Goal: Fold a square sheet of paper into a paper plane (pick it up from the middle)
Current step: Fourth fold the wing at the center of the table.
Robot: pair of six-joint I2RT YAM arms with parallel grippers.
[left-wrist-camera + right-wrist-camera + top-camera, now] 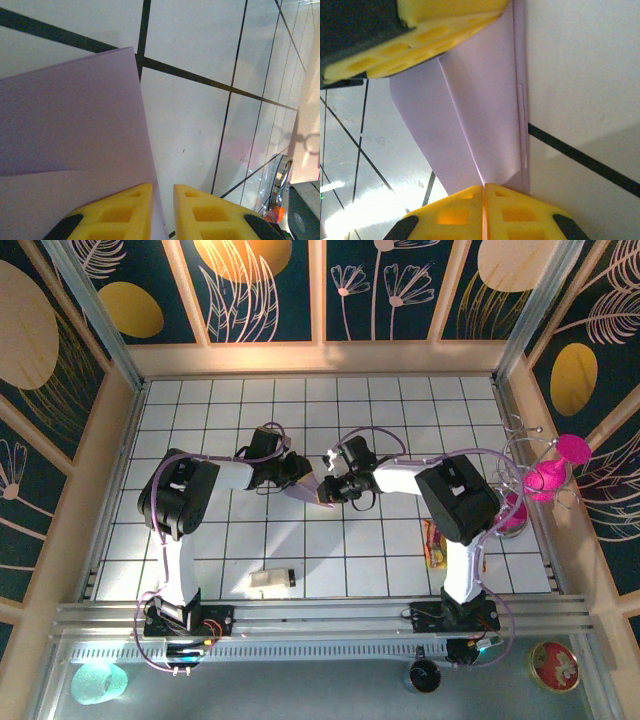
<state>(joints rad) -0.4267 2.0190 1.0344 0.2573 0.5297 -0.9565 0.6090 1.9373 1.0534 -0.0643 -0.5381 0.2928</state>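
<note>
On the white tiled table [380, 400] a small white block [270, 580] with a black end lies near the arm bases, and I take it as the reference. The sheet of paper [308, 490], pale lilac and already partly folded, is beyond this block, further from the bases and a little to the right of it, between the two grippers. The left gripper [296, 478] is also beyond the block, only slightly to the right of it, at the left end of the paper. In its wrist view its yellow fingers [125, 207] stand a little apart, with a narrow gap between the tips. The sheet passes behind the left finger and its edge runs down into this gap. Whether these fingers touch the paper I cannot tell. The right gripper [330, 490] is beyond the block and more to the right of it, at the other end of the paper. Its yellow fingers [515, 210] are pressed together and pinch the paper at a crease, which runs straight into the line where the two fingers meet. A red-yellow snack packet [433, 545] lies well to the right of the block, just beside the right arm.
</note>
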